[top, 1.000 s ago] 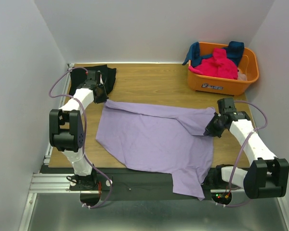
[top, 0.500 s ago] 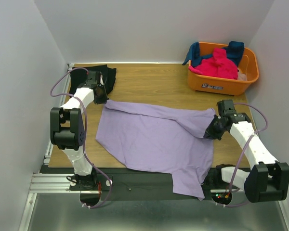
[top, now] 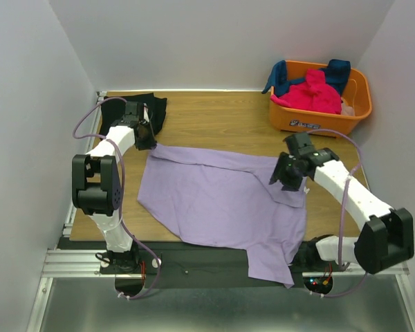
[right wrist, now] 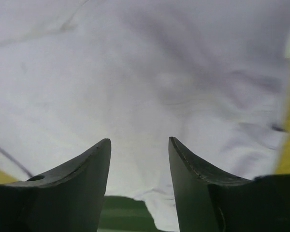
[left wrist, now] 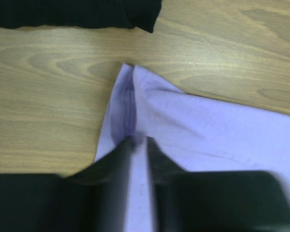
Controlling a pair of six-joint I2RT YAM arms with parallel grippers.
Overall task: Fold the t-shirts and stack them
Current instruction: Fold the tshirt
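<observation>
A large lavender t-shirt (top: 221,200) lies spread across the wooden table (top: 221,121), one end hanging over the near edge. My left gripper (top: 151,144) sits at its back-left corner. In the left wrist view that gripper (left wrist: 137,139) has its jaws a narrow gap apart over the hemmed corner of the lavender t-shirt (left wrist: 208,125), which lies flat on the wood. My right gripper (top: 280,178) hovers over the shirt's right part. Its jaws (right wrist: 139,142) are wide open above the lavender cloth (right wrist: 135,72) with nothing between them. A folded black t-shirt (top: 135,107) lies at the back left.
An orange basket (top: 311,119) stands at the back right, holding a hot-pink t-shirt (top: 311,93) and a dark teal one (top: 335,69). The black t-shirt (left wrist: 77,12) lies just beyond the lavender corner. White walls close in on both sides of the table.
My right gripper has opened, let go of the shirt's right corner and swung left over the cloth. My left gripper's jaws have parted slightly at the back-left corner.
</observation>
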